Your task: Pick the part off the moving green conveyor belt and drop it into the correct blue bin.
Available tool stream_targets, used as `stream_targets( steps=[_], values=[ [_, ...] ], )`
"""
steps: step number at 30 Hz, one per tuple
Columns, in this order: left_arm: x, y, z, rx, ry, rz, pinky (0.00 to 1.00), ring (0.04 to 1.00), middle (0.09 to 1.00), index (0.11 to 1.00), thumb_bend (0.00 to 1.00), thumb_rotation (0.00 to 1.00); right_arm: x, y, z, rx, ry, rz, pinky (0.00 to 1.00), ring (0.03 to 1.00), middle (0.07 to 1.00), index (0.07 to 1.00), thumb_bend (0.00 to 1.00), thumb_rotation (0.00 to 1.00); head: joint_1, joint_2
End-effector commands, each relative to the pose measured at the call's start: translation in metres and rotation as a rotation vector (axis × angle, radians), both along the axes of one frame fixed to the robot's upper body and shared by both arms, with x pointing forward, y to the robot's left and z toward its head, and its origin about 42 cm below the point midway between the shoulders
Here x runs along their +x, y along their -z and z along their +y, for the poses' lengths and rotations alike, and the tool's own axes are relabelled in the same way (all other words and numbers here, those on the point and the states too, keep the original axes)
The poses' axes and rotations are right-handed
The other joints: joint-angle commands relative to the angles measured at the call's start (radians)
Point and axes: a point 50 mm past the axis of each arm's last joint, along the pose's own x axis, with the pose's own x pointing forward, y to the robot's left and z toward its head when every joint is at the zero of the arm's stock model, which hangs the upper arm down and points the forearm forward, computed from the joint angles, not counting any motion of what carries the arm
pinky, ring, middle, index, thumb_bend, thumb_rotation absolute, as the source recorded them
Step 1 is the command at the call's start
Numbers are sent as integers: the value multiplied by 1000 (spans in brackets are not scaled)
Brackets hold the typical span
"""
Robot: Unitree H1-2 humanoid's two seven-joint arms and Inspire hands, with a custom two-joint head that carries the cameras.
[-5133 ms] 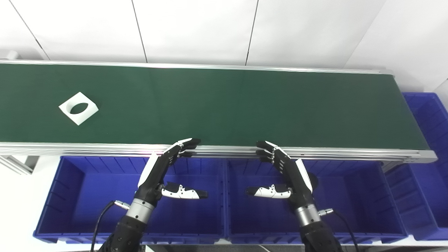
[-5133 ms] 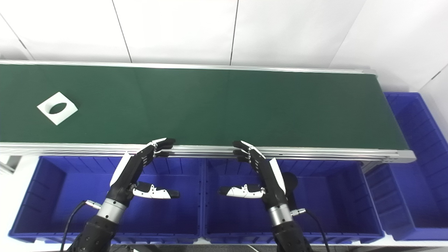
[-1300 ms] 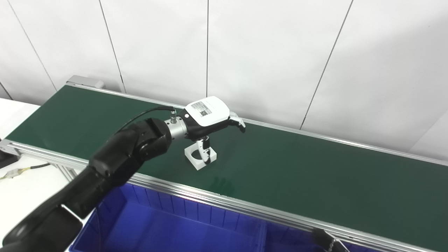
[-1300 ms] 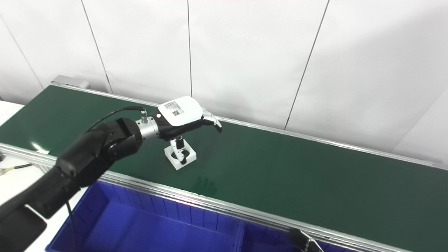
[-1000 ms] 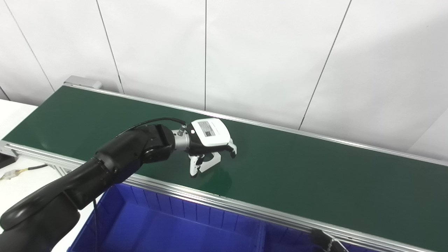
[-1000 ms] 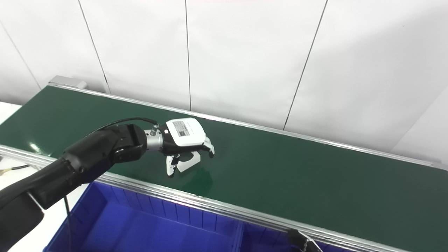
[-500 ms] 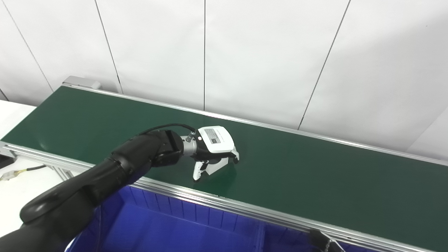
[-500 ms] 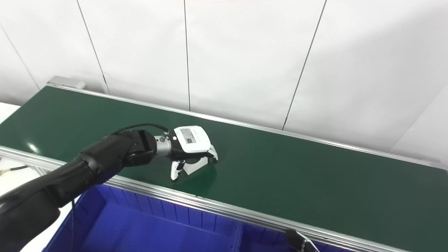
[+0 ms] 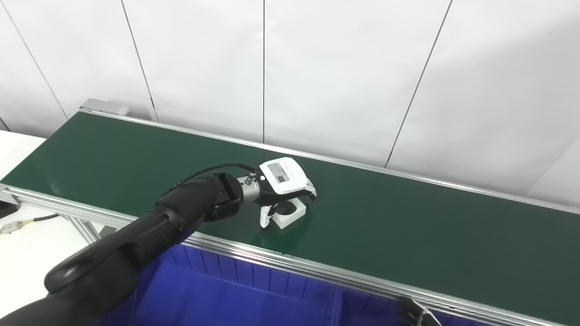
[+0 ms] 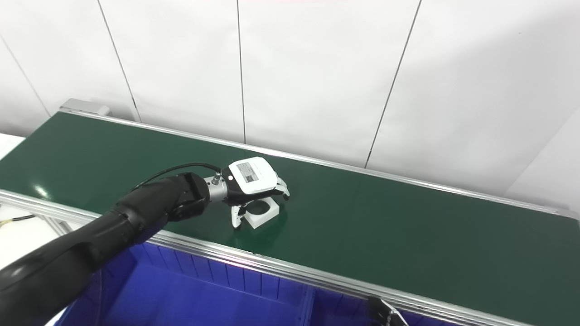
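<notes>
The white square part (image 9: 288, 214) with a round hole lies flat on the green conveyor belt (image 9: 408, 231), close to its near rail. My left hand (image 9: 283, 181) hovers right over it, palm down. Its thumb (image 9: 265, 220) touches the part's near-left corner and its fingers (image 9: 310, 192) curl over the far side. Whether the hand grips the part is unclear. Of my right hand only a dark tip (image 9: 411, 309) shows at the bottom edge.
Blue bins (image 9: 253, 290) stand below the belt's near aluminium rail (image 9: 317, 267), with a divider wall (image 9: 340, 299) between two of them. A white panelled wall runs behind the belt. A cable lies on the white surface at the left.
The part, partly hidden under the hand half a second ago, now has its hole showing. Hand and part have shifted right along the belt, and the hand has risen a little.
</notes>
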Motion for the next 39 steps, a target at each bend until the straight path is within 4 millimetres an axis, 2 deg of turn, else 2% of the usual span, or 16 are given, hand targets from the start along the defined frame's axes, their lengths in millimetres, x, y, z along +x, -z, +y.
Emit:
stream_targets(
  steps=[1, 8, 13, 16, 18, 20, 21, 22, 24, 26, 27, 28, 29, 32, 39],
  values=[
    [12, -20, -8, -26, -21, -79, 722, 798, 834, 798, 1000, 25, 7, -14, 5, 3, -17, -94, 724, 780, 835, 793, 1000, 276, 1, 1],
    [15, -24, -16, 10, -26, -39, 654, 753, 789, 771, 1000, 0, 6, -15, 7, 8, -10, -99, 729, 784, 835, 795, 1000, 282, -2, 4],
    [18, -24, -22, 48, -50, -32, 684, 764, 808, 781, 1000, 0, 7, -16, 9, 11, -14, -104, 733, 784, 836, 796, 1000, 277, -12, 6],
    [17, -20, -28, 68, -64, -50, 660, 757, 800, 779, 1000, 0, 7, -17, 11, 18, -12, -108, 732, 781, 833, 798, 1000, 271, -22, 10],
    [17, -17, -32, 61, -57, -66, 593, 700, 750, 748, 943, 0, 6, -17, 12, 20, -10, -109, 733, 779, 831, 798, 1000, 272, -25, 12],
    [17, -14, -37, 53, -52, -70, 523, 616, 673, 684, 823, 0, 6, -17, 12, 19, -8, -111, 736, 780, 830, 798, 1000, 283, -26, 12],
    [17, -14, -39, 50, -49, -71, 462, 502, 590, 640, 634, 0, 6, -18, 12, 16, -8, -113, 736, 780, 830, 798, 1000, 289, -26, 12],
    [17, -14, -41, 43, -48, -67, 406, 438, 533, 603, 565, 0, 6, -18, 12, 13, -7, -114, 736, 780, 830, 799, 1000, 291, -25, 11],
    [17, -16, -44, 33, -42, -63, 252, 408, 511, 509, 513, 0, 6, -18, 12, 10, -6, -115, 731, 778, 829, 800, 1000, 291, -26, 11],
    [18, -18, -46, 39, -35, -68, 206, 404, 507, 493, 505, 0, 7, -18, 13, 14, -5, -114, 730, 777, 829, 800, 1000, 286, -26, 11],
    [18, -19, -46, 45, -32, -72, 177, 307, 489, 488, 514, 0, 7, -18, 13, 16, -6, -115, 731, 777, 829, 799, 1000, 285, -26, 12],
    [18, -21, -46, 46, -30, -75, 167, 253, 479, 483, 519, 0, 7, -18, 14, 15, -7, -115, 733, 778, 830, 799, 1000, 286, -26, 12],
    [19, -22, -47, 46, -29, -76, 172, 246, 440, 494, 517, 0, 8, -18, 14, 15, -9, -116, 734, 779, 831, 798, 1000, 286, -26, 13],
    [18, -27, -47, 48, -32, -78, 172, 228, 469, 484, 523, 0, 8, -19, 14, 13, -11, -118, 733, 777, 830, 798, 1000, 280, -26, 13],
    [17, -36, -48, 59, -35, -74, 142, 194, 471, 485, 525, 0, 10, -19, 14, 18, -12, -120, 735, 777, 830, 798, 1000, 277, -29, 13]
  ],
)
